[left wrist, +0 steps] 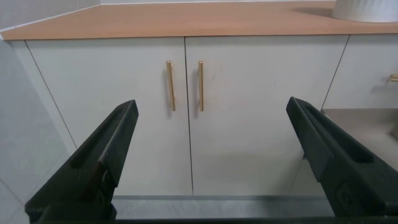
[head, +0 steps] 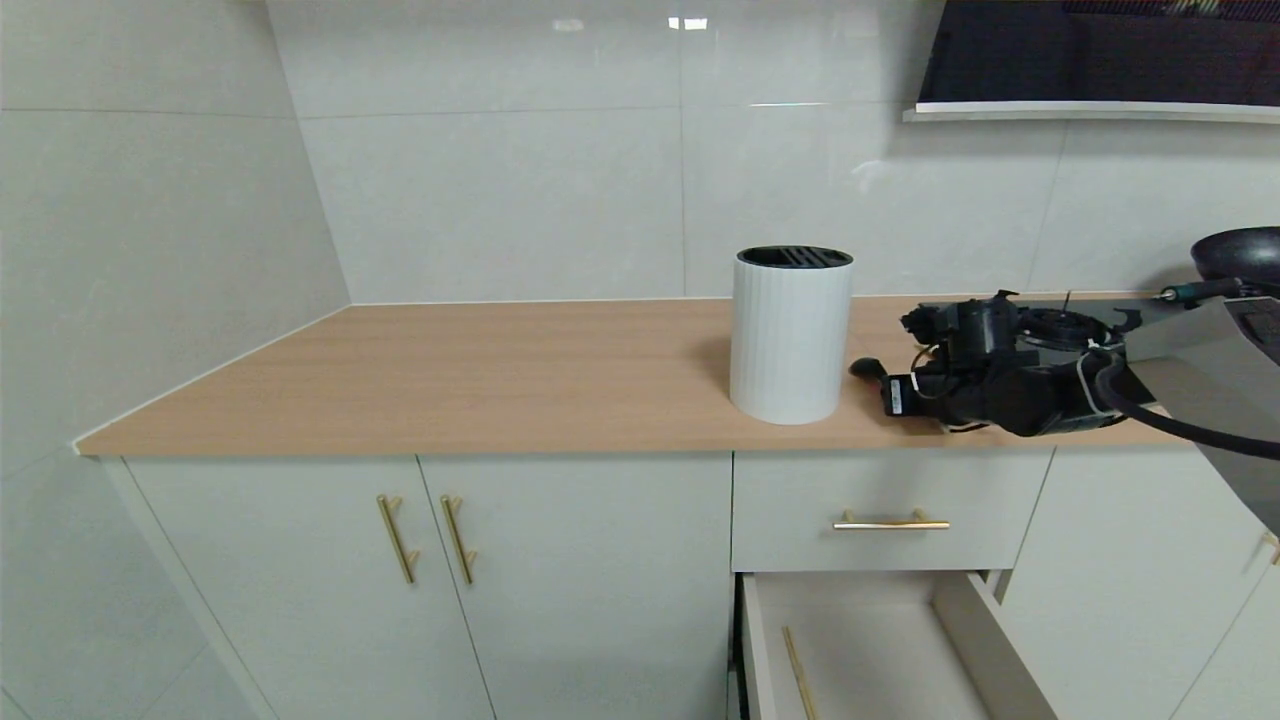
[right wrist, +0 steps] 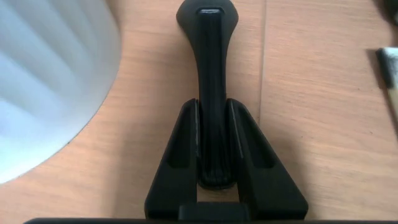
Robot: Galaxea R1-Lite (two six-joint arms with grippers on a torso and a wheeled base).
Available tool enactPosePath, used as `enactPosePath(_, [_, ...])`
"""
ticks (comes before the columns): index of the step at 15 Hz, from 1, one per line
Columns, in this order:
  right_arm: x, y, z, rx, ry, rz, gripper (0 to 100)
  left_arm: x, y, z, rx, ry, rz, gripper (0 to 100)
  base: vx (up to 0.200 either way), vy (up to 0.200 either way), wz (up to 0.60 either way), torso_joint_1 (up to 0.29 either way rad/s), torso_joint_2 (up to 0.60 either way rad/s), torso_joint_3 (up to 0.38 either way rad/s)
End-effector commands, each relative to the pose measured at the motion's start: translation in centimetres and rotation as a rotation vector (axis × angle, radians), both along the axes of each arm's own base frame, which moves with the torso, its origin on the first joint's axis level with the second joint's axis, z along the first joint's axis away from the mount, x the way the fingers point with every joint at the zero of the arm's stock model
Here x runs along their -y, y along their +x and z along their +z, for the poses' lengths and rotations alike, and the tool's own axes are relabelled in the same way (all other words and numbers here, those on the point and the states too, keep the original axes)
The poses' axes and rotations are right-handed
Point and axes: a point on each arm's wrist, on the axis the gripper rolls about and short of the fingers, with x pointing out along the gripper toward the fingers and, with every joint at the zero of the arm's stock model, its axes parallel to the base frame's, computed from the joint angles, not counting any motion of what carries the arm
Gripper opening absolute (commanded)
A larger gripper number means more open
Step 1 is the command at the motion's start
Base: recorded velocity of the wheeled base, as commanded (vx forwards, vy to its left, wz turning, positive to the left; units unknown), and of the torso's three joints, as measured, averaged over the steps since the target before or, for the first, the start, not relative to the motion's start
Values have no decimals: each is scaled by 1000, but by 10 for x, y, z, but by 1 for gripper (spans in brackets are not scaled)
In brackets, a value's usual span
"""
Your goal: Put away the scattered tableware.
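Note:
A black utensil handle [right wrist: 210, 68] lies flat on the wooden counter [head: 500, 370], its rounded end [head: 865, 367] pointing toward the white ribbed holder [head: 790, 335] with a black slotted top. My right gripper [right wrist: 213, 109] is shut on the handle's middle, low over the counter just right of the holder [right wrist: 43, 74]; it also appears as the right gripper [head: 893, 385] in the head view. The other end of the utensil shows between the fingers. My left gripper [left wrist: 211, 155] is open and holds nothing, down in front of the cabinet doors [left wrist: 186, 124].
Below the counter, a drawer [head: 960, 620] stands pulled out with a thin golden stick [head: 800, 670] inside. A dark pan [head: 1240, 255] sits on the stove at far right. Another pale object [right wrist: 388, 74] lies at the counter's edge near the handle. Tiled walls close off the back and left.

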Motion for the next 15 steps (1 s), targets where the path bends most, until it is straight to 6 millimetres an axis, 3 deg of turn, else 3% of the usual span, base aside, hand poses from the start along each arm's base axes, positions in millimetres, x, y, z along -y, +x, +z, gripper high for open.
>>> enactPosePath(1, [-2, -3, 12, 16, 5, -34, 0, 0, 0, 0, 1, 0, 0, 100, 0, 0, 0, 0, 0, 0])
enactPosePath(2, [-2, -11, 26, 12, 17, -63, 0, 0, 0, 0, -1, 0, 1, 100, 0, 0, 0, 0, 0, 0])
enactPosePath(5, [-3, -72, 77, -26, 119, -117, 0, 0, 0, 0, -1, 0, 1, 100, 0, 0, 0, 0, 0, 0])
enactPosePath(8, [4, -129, 98, -28, 118, -102, 0, 0, 0, 0, -1, 0, 1, 100, 0, 0, 0, 0, 0, 0])
enactPosePath(9, [4, -157, 103, -34, 116, -87, 0, 0, 0, 0, -1, 0, 0, 100, 0, 0, 0, 0, 0, 0])
enactPosePath(11, [7, -194, 100, -60, 110, -72, 0, 0, 0, 0, -1, 0, 1, 100, 0, 0, 0, 0, 0, 0])
enactPosePath(15, [-2, -233, 70, -169, 76, -18, 0, 0, 0, 0, 1, 0, 1, 100, 0, 0, 0, 0, 0, 0])
